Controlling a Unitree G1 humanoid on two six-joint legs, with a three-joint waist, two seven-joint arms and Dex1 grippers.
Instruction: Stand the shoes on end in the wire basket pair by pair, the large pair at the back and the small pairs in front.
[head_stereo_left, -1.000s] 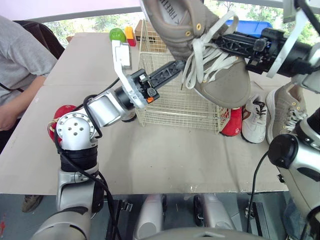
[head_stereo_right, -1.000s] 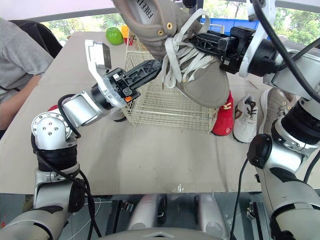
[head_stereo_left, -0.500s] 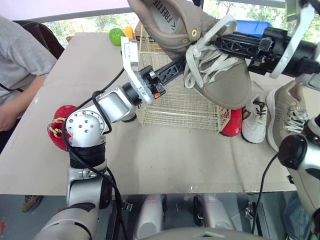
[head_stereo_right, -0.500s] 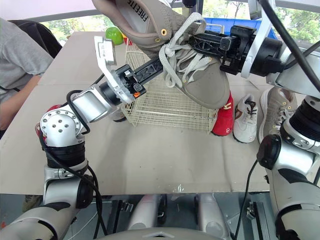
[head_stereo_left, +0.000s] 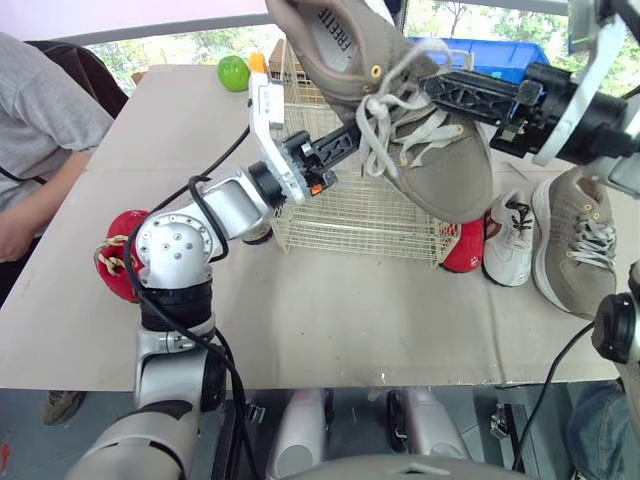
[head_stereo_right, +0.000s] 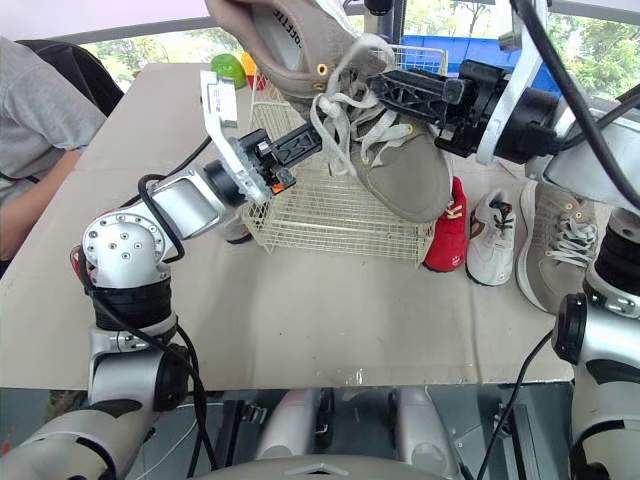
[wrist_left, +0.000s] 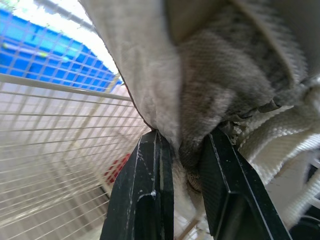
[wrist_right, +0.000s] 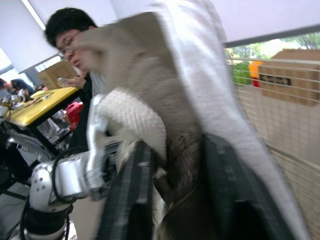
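A large grey lace-up shoe (head_stereo_left: 440, 150) hangs in the air above the wire basket (head_stereo_left: 350, 215), heel up and toe pointing down to the right. My left gripper (head_stereo_left: 358, 135) is shut on its collar from the left; in the left wrist view the fingers (wrist_left: 145, 190) pinch the grey fabric (wrist_left: 215, 90). My right gripper (head_stereo_left: 430, 85) is shut on the same shoe from the right, its fingers (wrist_right: 130, 200) clamping the upper (wrist_right: 165, 100). The matching grey shoe (head_stereo_left: 575, 245) lies on the table at the right, beside a small white shoe (head_stereo_left: 510, 240).
A red shoe (head_stereo_left: 463, 245) leans at the basket's right side and another red shoe (head_stereo_left: 118, 255) lies behind my left arm. A green ball (head_stereo_left: 233, 72) and a blue bin (head_stereo_left: 500, 55) sit at the back. A person (head_stereo_left: 40, 120) sits at the left table edge.
The grey shoe has hardly moved and hangs toe-down over the basket, both grippers still holding it. My left arm has moved a little.
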